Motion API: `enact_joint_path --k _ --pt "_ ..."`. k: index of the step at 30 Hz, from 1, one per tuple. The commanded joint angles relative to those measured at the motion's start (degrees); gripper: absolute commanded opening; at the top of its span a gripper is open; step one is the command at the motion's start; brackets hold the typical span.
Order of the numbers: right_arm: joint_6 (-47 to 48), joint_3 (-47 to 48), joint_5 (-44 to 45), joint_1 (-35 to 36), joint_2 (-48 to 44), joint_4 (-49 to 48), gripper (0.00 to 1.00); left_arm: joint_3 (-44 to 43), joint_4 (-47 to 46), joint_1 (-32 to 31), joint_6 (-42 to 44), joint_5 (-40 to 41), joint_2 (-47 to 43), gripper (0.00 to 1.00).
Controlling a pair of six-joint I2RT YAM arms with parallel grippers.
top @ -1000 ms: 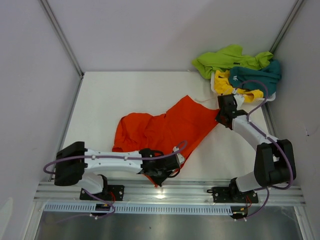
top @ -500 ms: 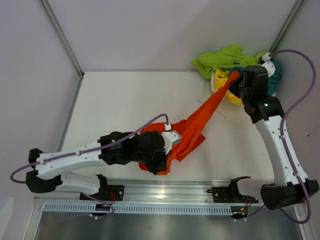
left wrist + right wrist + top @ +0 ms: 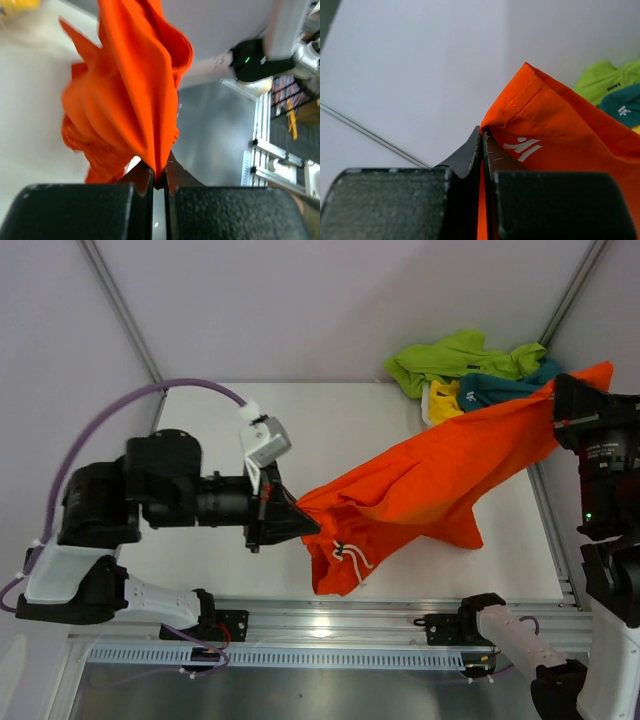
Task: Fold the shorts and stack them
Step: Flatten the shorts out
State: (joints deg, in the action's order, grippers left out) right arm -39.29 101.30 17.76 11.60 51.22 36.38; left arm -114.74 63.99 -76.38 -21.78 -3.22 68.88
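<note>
So the left gripper point(image 3: 305, 524) and right gripper point(image 3: 562, 405) both pinch the orange shorts point(image 3: 430, 485), stretched midair over the table point(image 3: 210, 440). Looks like the spreading-out step. Next move is probably laying them flat to fold.

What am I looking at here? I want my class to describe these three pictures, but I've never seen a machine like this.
These are two robot arms bolted to a white table. One picture looks down from above; the other two come from a camera on each wrist. The left end effector and the right end effector each pinch an edge of the orange shorts, stretching them out between them. At the table's far right corner lies a heap of lime green shorts, teal shorts and yellow shorts.
</note>
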Motion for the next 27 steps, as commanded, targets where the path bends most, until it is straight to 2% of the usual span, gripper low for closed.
enact_joint_path --k 1,2,4,7,13,14,15,16,18,19,20,22,23,24,25,27 --pt "-0.5 0.5 0.4 -0.2 0.8 -5.1 0.00 -12.6 5.9 -0.2 3.5 1.3 2.2 0.00" --pt "-0.5 0.6 -0.4 -0.3 1.2 -5.4 0.00 -16.4 7.0 -0.1 3.6 2.1 3.5 0.01" --pt "-1.2 0.6 -1.6 -0.2 3.2 -5.6 0.00 -16.7 7.6 0.5 3.2 5.2 3.3 0.06" --pt "-2.7 -2.0 -4.7 -0.2 5.1 -7.6 0.00 -12.5 8.1 5.2 2.1 4.4 3.3 0.00" --pt "-7.5 -7.4 -12.9 0.3 10.6 -17.7 0.00 0.4 2.2 22.4 1.8 -2.4 -0.3 0.00" --pt "-8.1 -8.2 -13.8 0.6 13.3 -19.4 0.00 1.5 1.5 27.6 2.1 -4.1 -0.6 0.00" --pt "-8.6 -8.4 -14.6 1.2 14.9 -23.6 0.00 2.1 1.3 30.3 2.6 -4.4 -0.8 0.00" --pt "-9.1 -8.3 -15.5 3.1 16.6 -26.0 0.00 2.1 1.1 36.4 2.8 -4.9 -0.8 0.00" --pt "-9.4 -5.4 -16.6 5.3 23.3 -32.0 0.00 1.8 0.3 42.8 3.6 -5.4 -0.5 0.00" --pt "-9.8 -3.1 -18.0 7.5 26.0 -33.3 0.00 1.8 -0.7 48.9 4.1 -6.3 -0.1 0.00" --pt "-9.8 -0.2 -19.2 8.4 29.1 -34.3 0.00 1.8 -2.8 52.2 4.4 -10.8 0.4 0.00" --pt "-9.6 12.2 -21.6 10.7 38.7 -35.7 0.00 -0.5 -4.6 57.3 4.8 -12.0 2.6 0.00" --pt "-9.7 17.7 -22.4 11.2 42.3 -35.2 0.00 -2.4 -6.0 58.1 5.2 -12.1 3.5 0.00" --pt "-9.8 30.8 -23.0 11.3 46.0 -32.5 0.00 -3.7 -6.1 58.9 5.6 -10.9 4.8 0.00" --pt "-10.2 37.9 -24.9 11.3 54.0 -31.1 0.00 -9.2 -6.0 60.7 5.8 -11.5 7.6 0.00" --pt "-13.2 50.3 -27.2 10.1 61.3 -30.5 0.00 -13.8 -4.0 62.0 6.8 -12.0 10.9 0.00"
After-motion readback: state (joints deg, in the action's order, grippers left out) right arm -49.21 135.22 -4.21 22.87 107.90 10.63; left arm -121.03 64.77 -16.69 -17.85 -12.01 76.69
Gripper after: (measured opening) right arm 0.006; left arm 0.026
